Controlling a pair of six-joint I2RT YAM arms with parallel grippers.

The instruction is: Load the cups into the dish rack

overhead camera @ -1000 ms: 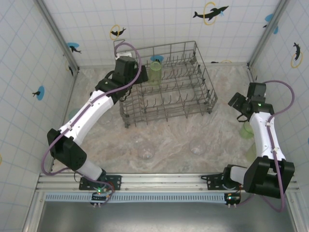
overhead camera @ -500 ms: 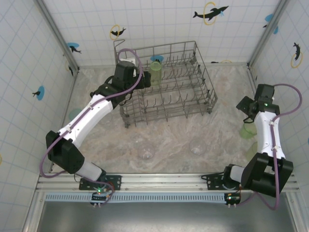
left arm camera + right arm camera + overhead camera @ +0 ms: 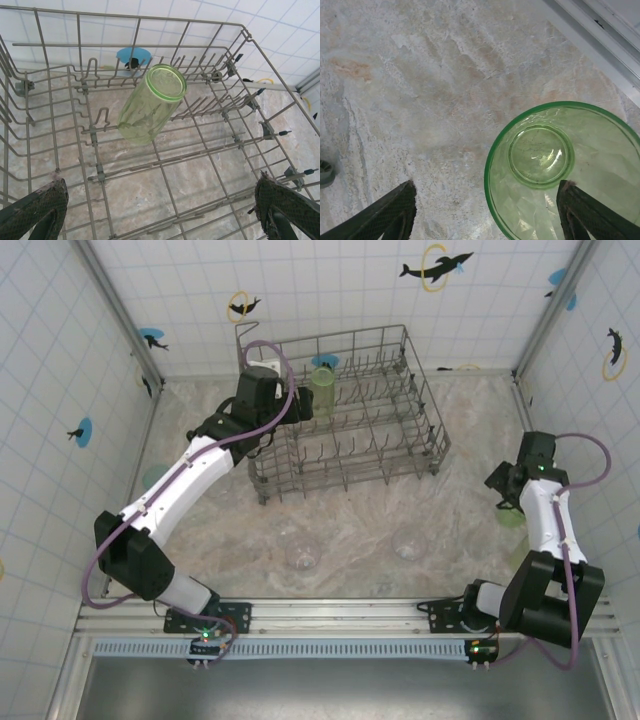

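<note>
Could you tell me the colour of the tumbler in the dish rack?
The tumbler is translucent light green; the left wrist view shows it best.

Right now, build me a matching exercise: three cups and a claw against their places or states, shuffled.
1 far green tumbler
2 right green tumbler
3 left clear cup
4 left claw

A standing on the table under the right claw
B open, at the dish rack
C leaning inside the dish rack
D table, before the dish rack

Pairs: 1-C, 2-A, 3-D, 4-B
</note>
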